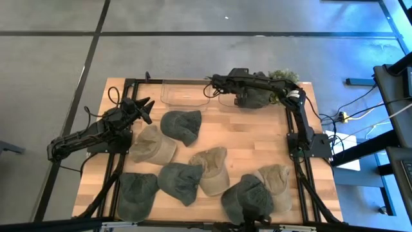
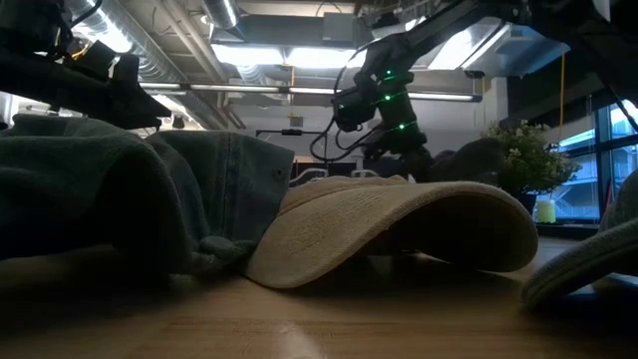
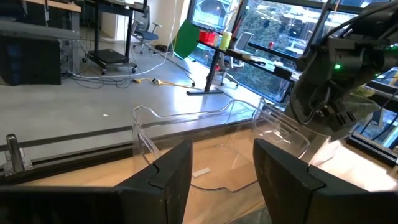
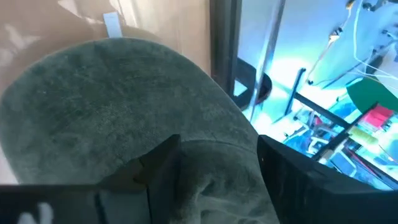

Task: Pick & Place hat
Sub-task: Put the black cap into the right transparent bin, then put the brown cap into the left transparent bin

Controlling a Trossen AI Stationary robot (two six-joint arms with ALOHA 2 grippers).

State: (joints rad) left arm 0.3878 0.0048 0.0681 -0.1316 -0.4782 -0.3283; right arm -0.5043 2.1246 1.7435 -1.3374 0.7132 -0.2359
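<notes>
With the dark green cap bunching between its part-open fingers, your right gripper is letting it go at the table's far edge in the right-hand clear bin, while the left gripper is waiting open and empty.

Right gripper fingertips hidden in high view behind own wrist and dark green hat. In right wrist view, fingers cut by picture's lower edge; hat fabric between them partly hidden. Low view: tan cap and grey-green cap block most of surface; right-hand cap cut by edge. High view: nearest caps partly covered by frame bar. Clear bin edges faint, far wall hard to trace.
</notes>
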